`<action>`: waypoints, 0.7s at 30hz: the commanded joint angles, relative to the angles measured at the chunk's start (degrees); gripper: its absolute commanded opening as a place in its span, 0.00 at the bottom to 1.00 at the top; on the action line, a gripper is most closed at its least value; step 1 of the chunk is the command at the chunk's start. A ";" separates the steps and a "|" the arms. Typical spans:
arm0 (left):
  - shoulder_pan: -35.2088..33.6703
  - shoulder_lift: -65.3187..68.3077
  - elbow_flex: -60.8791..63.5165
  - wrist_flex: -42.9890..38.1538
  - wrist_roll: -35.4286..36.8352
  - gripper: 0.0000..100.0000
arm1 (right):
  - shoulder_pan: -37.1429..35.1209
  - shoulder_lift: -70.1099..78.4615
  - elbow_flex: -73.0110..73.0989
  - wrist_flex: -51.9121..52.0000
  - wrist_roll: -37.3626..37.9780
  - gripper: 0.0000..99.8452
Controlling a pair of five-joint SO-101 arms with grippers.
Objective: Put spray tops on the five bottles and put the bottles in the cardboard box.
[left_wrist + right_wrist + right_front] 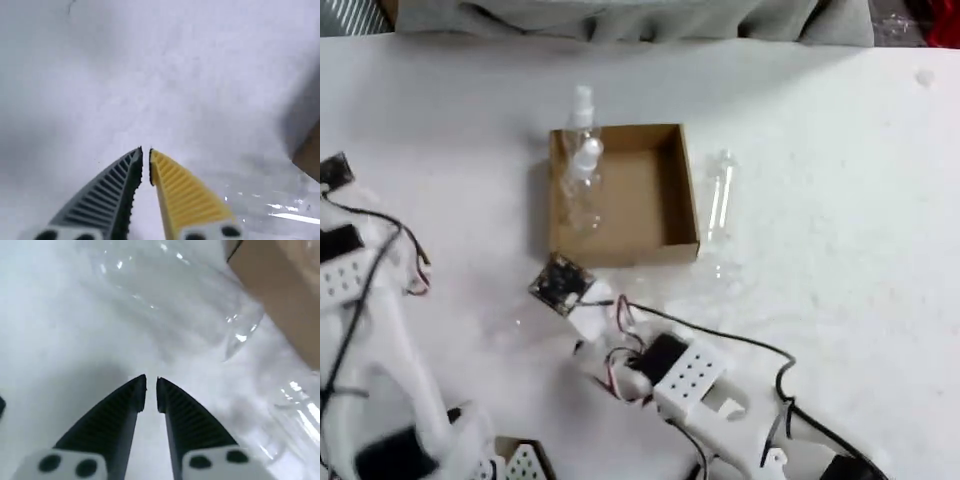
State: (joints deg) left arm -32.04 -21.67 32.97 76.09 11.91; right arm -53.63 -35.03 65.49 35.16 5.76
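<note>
On the right gripper (pixel 151 381) the black jaws are pressed almost together on nothing, as are the grey and yellow ones on the left gripper (pixel 146 150). Just ahead, a clear plastic bottle (pixel 175 295) lies beside the brown cardboard box (pixel 280 285). It looks light, slick and crushable, so I'd pinch its stiffer neck.

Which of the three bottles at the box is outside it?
The clear bottle lying on the table along the cardboard box's right wall. The two spray-topped bottles are inside, by the left wall.
</note>
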 commanded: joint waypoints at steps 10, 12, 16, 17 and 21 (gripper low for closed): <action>-0.40 9.80 -7.30 2.55 2.73 0.02 | 16.13 -1.36 -3.25 -4.53 -9.85 0.02; -0.40 9.98 -7.12 2.29 2.73 0.02 | 16.13 -1.36 -2.29 -6.73 -10.11 0.02; -0.40 9.98 -6.86 2.29 2.73 0.02 | 15.52 -1.27 -0.09 -13.32 -10.29 0.02; -0.40 9.98 -6.77 2.29 2.73 0.02 | 15.08 -1.27 0.62 -14.90 -10.20 0.02; -0.57 9.98 -6.77 2.55 2.73 0.02 | 12.44 -0.31 2.73 -19.21 -9.93 0.02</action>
State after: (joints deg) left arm -32.75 -11.82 28.92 77.85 13.93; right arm -39.21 -35.38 68.40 19.08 -4.00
